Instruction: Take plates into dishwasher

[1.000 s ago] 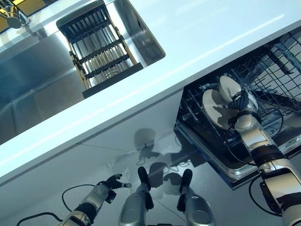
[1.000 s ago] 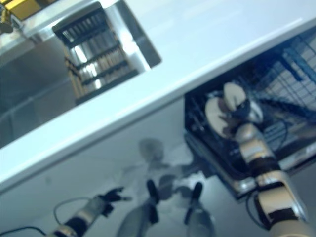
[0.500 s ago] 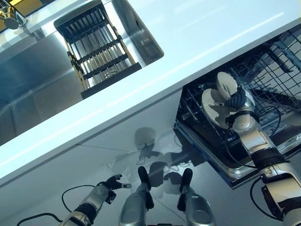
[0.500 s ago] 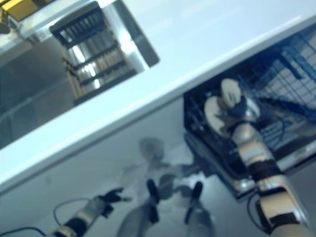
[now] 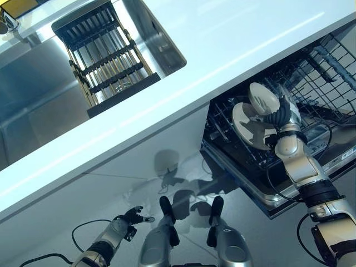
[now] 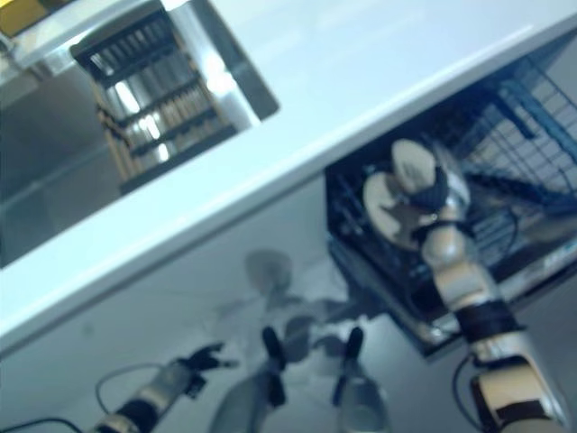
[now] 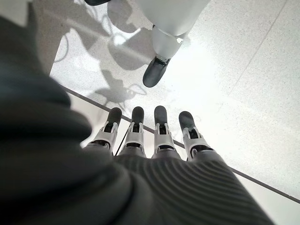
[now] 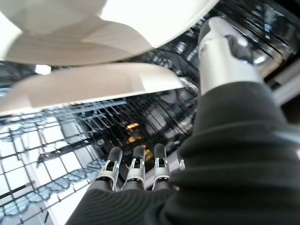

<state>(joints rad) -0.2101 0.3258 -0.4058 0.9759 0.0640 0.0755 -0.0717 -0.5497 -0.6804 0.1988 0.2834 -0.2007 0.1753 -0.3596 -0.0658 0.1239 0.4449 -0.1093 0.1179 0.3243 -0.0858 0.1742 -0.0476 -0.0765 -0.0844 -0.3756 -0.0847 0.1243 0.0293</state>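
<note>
- Compared with a second ago, the whole head view has slid a little, so the camera moved. Against the rack wires, the right hand (image 5: 285, 114) has also eased slightly farther into the dishwasher rack (image 5: 328, 72), open and carrying no plate along.
- Two plates show at the near left corner of the rack: a larger plate (image 5: 247, 125) standing on edge among the wires, and a smaller plate (image 5: 263, 98) just beyond it, close against the right hand.
- In the right wrist view the thumb (image 8: 225, 56) lies up against the rim of the upper plate (image 8: 93, 18) while the fingers (image 8: 136, 168) reach straight out below both plates, but the hand is open and does not grip that plate. The lack of grip is judged, since the contact itself is partly hidden.
- This suggests the plate is in the rack and already let go. Only withdrawal remains.
- The left hand (image 5: 129, 218) hangs low at the near left over the floor (image 7: 243, 70), fingers (image 7: 159, 122) straight and apart, holding nothing.
- Edges: the white counter (image 5: 183, 83) overhangs the rack on its far left side, and the pulled-out dishwasher's front lip lies near the forearm.
- Open room lies to the right, deeper along the rack, and toward the near side for backing the arm out.
- The sink (image 5: 33, 111) with its dark drying rack (image 5: 105, 55) lies far left, well apart.
</note>
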